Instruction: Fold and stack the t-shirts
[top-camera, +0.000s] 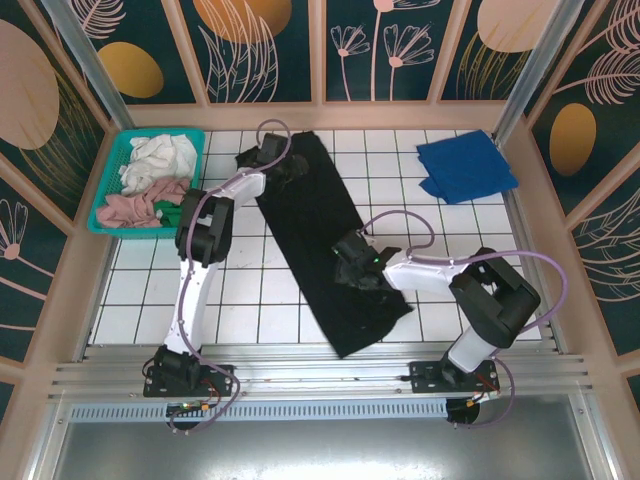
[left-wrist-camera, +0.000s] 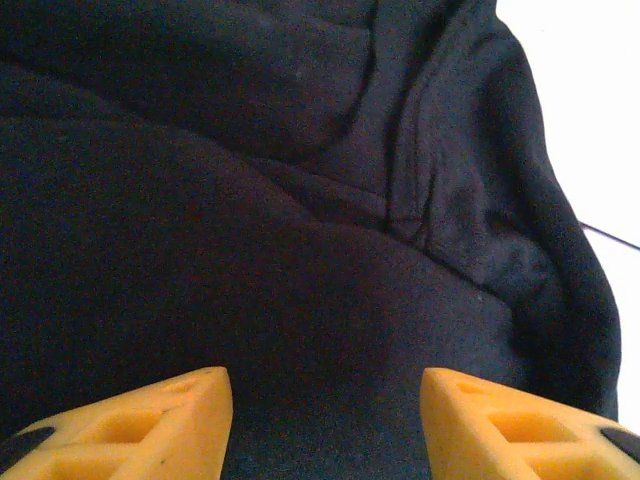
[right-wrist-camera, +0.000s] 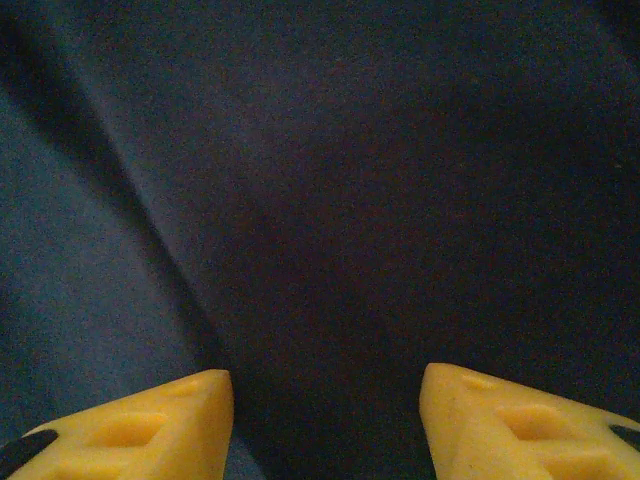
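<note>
The black t-shirt (top-camera: 318, 232) lies as a long folded strip running diagonally from the back centre of the table toward the front. My left gripper (top-camera: 283, 165) hovers over its far end, and the left wrist view shows the gripper (left-wrist-camera: 325, 385) open above wrinkled black cloth (left-wrist-camera: 300, 200) with a seam. My right gripper (top-camera: 348, 262) is over the strip's lower middle. In the right wrist view this gripper (right-wrist-camera: 325, 385) is open above smooth black cloth (right-wrist-camera: 350, 180), nothing between its fingers. The royal-blue t-shirt (top-camera: 465, 165) lies folded at the back right.
A teal mesh basket (top-camera: 112, 170) at the back left holds white, pink and green cloths. The white gridded table (top-camera: 250, 300) is bounded by wooden walls, with a metal rail along the near edge.
</note>
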